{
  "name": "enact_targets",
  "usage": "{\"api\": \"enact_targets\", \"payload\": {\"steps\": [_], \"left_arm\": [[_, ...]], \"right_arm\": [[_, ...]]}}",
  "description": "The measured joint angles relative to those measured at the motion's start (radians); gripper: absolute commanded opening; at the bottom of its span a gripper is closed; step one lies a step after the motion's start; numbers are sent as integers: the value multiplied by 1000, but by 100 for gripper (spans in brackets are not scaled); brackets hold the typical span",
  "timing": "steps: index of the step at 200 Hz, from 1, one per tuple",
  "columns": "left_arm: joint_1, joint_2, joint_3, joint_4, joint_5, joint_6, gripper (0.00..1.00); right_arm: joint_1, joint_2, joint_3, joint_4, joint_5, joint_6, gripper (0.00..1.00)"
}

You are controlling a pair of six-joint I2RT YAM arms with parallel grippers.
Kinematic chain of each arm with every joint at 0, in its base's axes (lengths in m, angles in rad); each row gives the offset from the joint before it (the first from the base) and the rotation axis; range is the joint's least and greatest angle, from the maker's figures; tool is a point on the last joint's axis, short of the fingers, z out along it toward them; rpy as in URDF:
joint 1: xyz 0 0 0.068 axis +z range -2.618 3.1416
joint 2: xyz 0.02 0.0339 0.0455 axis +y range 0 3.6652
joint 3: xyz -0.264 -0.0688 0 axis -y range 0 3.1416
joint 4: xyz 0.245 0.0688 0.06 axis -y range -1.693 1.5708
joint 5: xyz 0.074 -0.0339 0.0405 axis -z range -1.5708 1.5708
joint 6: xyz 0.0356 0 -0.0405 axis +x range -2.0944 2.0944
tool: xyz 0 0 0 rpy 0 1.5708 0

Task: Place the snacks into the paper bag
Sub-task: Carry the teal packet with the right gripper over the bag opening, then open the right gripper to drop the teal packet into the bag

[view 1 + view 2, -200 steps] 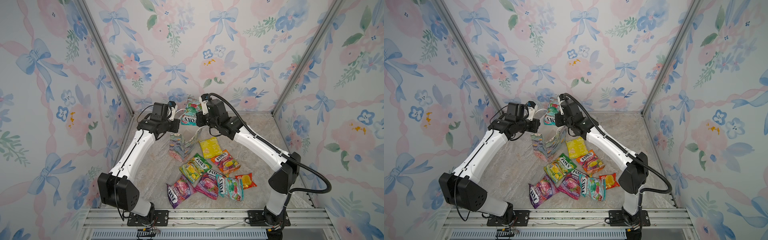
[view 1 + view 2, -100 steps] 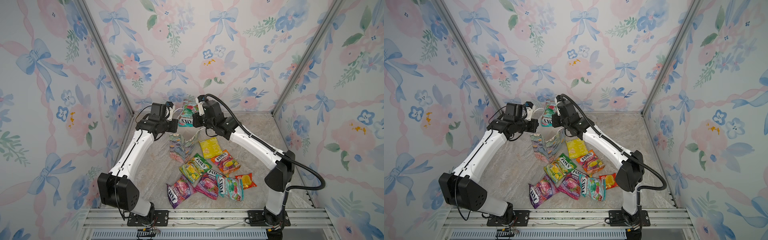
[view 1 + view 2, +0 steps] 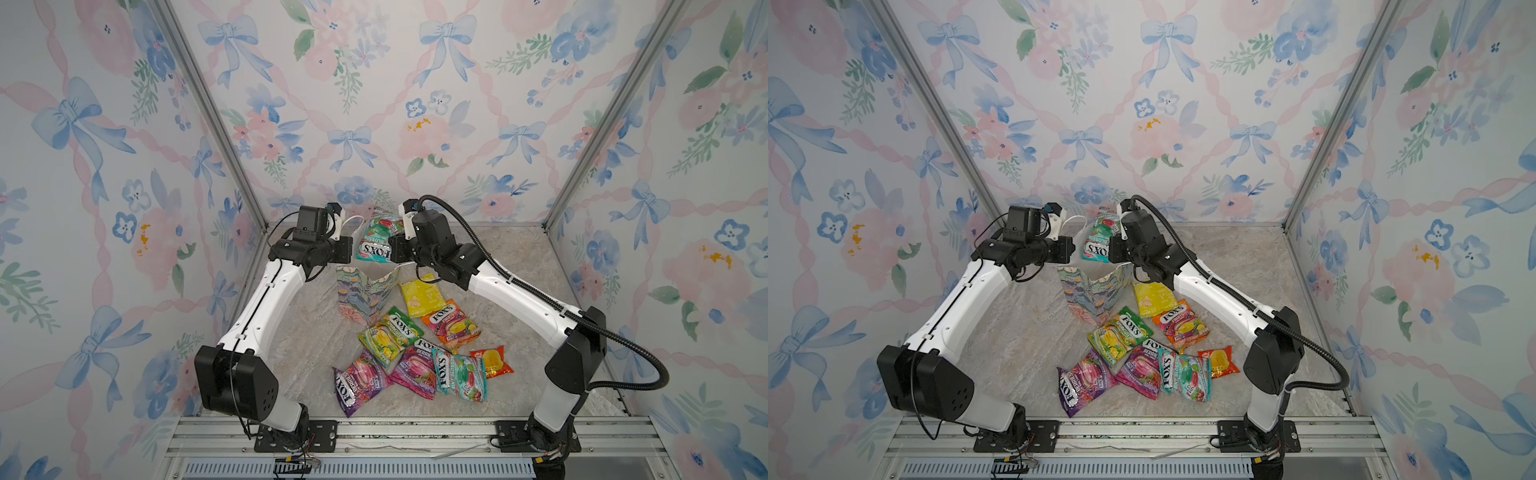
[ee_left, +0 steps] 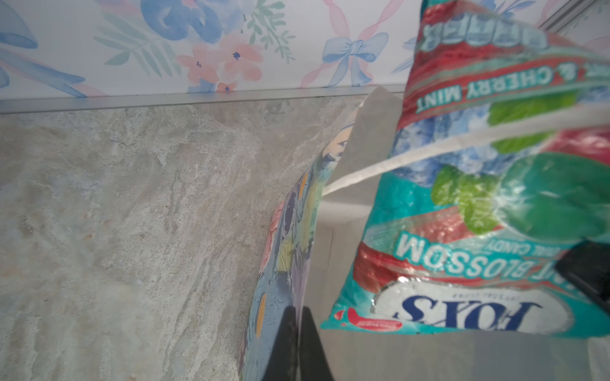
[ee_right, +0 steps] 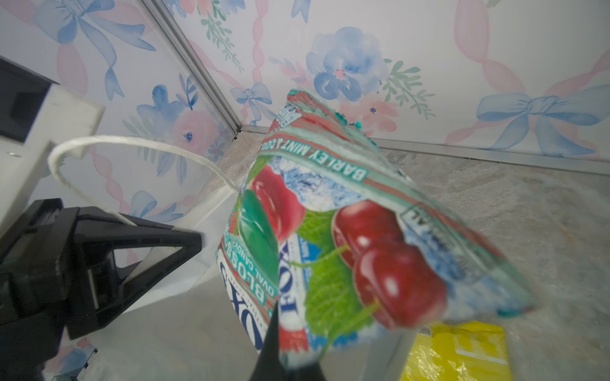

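Counter [image 3: 519, 266]: grey, veined, stone-look slab. It carries everything.

Paper bag [image 3: 365, 297] [image 3: 1096, 295]: upright gift bag printed with painted flowers, white inside, mouth open. It stands a little left of the counter's centre, about midway between the far and near edges.

Loose snacks: seven glossy plastic packets lie flat between the bag and the near edge, several of them overlapping.
- plain yellow packet [image 3: 422, 293], just beside the bag
- orange FOX'S packet [image 3: 451, 326]
- green-yellow FOX'S packet [image 3: 388, 334], near the bag's foot
- two purple FOX'S packets [image 3: 359, 380] [image 3: 413, 370]
- flat teal FOX'S packet [image 3: 459, 374]
- small red-yellow packet [image 3: 492, 361], nearest the right edge

Held snack: the teal cherry-mint FOX'S packet [image 3: 376, 241] [image 4: 478, 214] hangs over the bag's open mouth with its print upside down. I cannot tell whether its lower edge is below the rim.

Right tool [image 5: 280, 356]: my jaws are closed on that hanging packet at its FOX'S-logo end.

Left tool [image 4: 298, 336]: my jaws are narrow and pinch the bag's side wall at the rim. The printed paper is on one side of them and the white lining on the other.

White cord handle [image 5: 99, 145]: it arcs loose above the rim, beside my left tool.
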Motion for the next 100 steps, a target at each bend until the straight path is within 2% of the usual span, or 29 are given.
{"api": "enact_targets", "payload": {"steps": [71, 85, 100], "left_arm": [[1, 0, -2, 3, -1, 0, 0], [1, 0, -2, 3, -1, 0, 0], [1, 0, -2, 3, -1, 0, 0]], "right_arm": [[0, -10, -77, 32, -80, 87, 4], [0, -10, -83, 34, -87, 93, 11], [0, -10, -85, 38, -91, 99, 30]]}}
